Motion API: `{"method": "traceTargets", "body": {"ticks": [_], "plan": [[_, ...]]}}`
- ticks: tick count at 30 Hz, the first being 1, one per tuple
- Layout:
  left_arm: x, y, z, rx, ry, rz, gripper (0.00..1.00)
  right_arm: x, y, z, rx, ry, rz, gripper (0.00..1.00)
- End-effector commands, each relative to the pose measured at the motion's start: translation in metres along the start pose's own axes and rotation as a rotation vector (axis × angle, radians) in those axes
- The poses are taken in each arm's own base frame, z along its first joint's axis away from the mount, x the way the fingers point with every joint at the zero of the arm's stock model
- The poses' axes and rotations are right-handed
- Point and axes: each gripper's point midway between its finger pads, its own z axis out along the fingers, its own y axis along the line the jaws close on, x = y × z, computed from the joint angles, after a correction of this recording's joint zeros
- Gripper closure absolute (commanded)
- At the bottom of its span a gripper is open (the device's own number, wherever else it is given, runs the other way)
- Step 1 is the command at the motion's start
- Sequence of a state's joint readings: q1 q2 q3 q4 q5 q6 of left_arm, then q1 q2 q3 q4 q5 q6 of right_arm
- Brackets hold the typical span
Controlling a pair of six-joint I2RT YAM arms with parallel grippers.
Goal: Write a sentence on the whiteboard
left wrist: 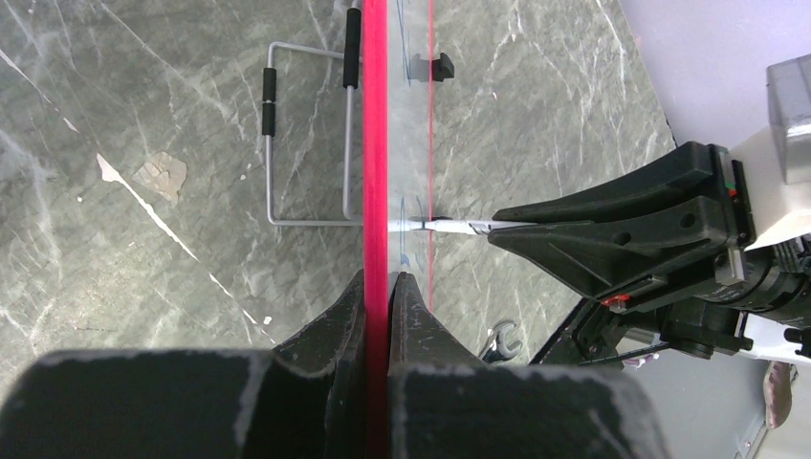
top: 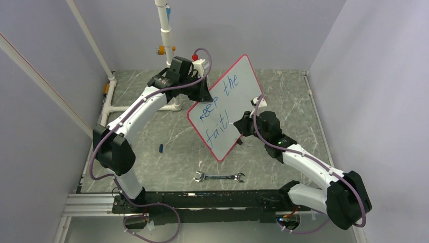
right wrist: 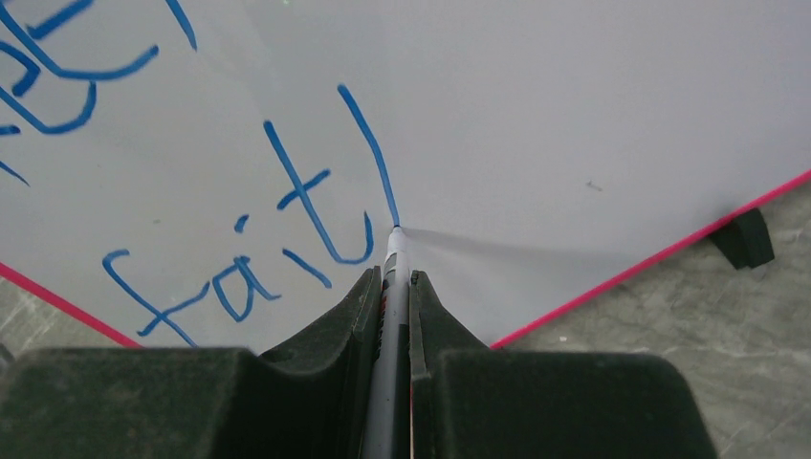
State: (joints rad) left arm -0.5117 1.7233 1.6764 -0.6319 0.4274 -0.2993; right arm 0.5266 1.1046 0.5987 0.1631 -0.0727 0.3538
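Observation:
The whiteboard (top: pixel 242 81) with its red-pink rim is held up off the table, tilted. My left gripper (top: pixel 204 94) is shut on its rim (left wrist: pixel 376 143), one finger on each face (left wrist: pixel 378 287). The sentence (top: pixel 218 104) in blue reads "keep the" and below it "fait" plus one fresh slanted stroke (right wrist: pixel 368 143). My right gripper (top: pixel 241 121) is shut on a grey marker (right wrist: pixel 392 263), whose tip touches the board (right wrist: pixel 574 115) at the lower end of that stroke. In the left wrist view the marker (left wrist: pixel 459 226) meets the board from the right.
A steel wrench (top: pixel 219 177) lies on the marbled table in front of the board, and a small blue cap (top: pixel 161 148) lies to the left. White pipes (top: pixel 167 35) stand at the back. A wire stand (left wrist: pixel 306 134) and a black clip (right wrist: pixel 744 239) sit on the table by the board.

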Motion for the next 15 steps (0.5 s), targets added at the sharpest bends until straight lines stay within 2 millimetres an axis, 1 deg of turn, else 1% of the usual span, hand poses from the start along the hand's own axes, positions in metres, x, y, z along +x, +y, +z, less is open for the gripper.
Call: {"method": "traceTargets", "body": {"ticks": [1,5,15], "plan": [[0.011,0.018,0.005,-0.095,0.038,0.124,1.0,-0.002,0.004,-0.007,-0.018,-0.019,0.02,1.0],[0.011,0.019,0.006,-0.096,0.04,0.125,1.0,-0.006,0.005,-0.008,-0.016,-0.025,0.016,1.0],[0.012,0.018,0.006,-0.096,0.042,0.128,1.0,-0.034,0.009,-0.002,-0.009,-0.072,-0.011,1.0]]}}
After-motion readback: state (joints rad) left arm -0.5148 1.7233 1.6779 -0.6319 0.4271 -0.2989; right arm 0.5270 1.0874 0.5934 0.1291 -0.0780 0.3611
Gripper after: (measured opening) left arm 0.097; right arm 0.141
